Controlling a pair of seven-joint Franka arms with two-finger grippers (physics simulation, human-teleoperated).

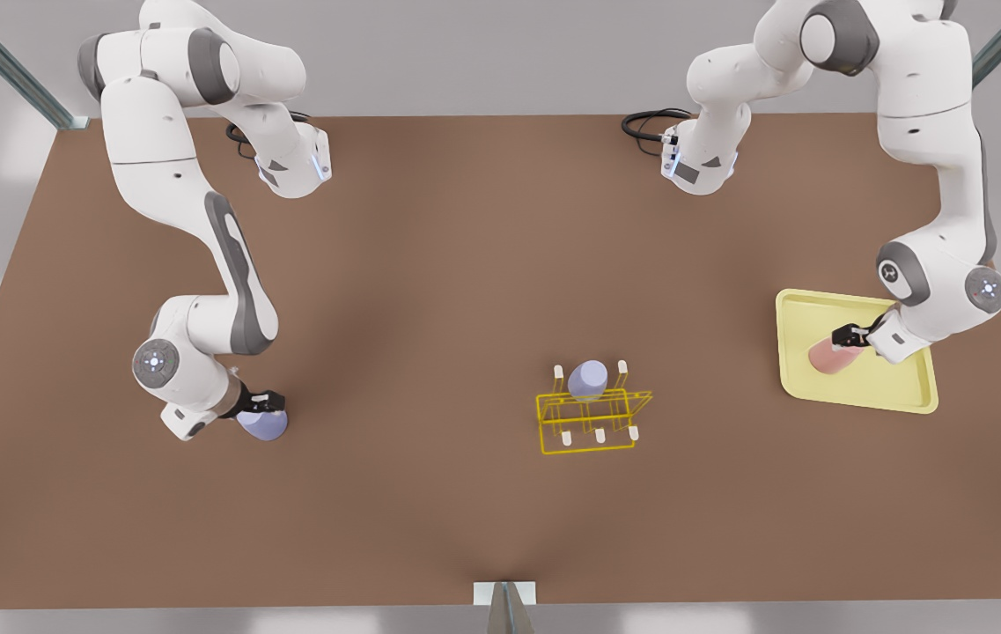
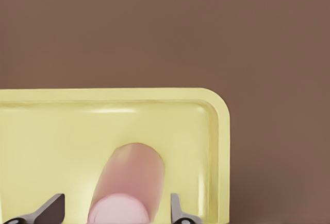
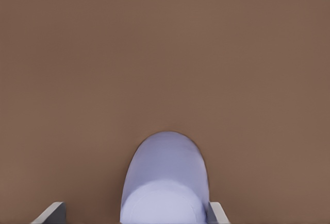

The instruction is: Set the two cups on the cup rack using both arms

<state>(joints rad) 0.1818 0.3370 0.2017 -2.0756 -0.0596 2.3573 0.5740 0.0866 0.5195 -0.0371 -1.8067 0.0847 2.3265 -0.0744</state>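
The salmon pink cup (image 1: 830, 357) rests on the flat pale yellow tray (image 1: 861, 396) at the front view's right. My left gripper (image 1: 852, 336) is open around it; in the left wrist view the pink cup (image 2: 129, 188) sits between the fingertips (image 2: 51, 208) with a gap on each side. At the front view's left, the pale lavender cup (image 1: 262, 424) stands on the table under my right gripper (image 1: 267, 403). In the right wrist view that lavender cup (image 3: 165, 183) has one finger (image 3: 216, 213) at its side and the other well apart, so the gripper is open. The yellow wire cup rack (image 1: 592, 423) stands mid-table.
A second lavender cup (image 1: 588, 380) sits on a back peg of the rack, among white-tipped pegs. The brown table (image 1: 430, 291) stretches between the arms. The tray rim (image 2: 224, 147) runs close beside the pink cup. Black cables lie near the arm bases.
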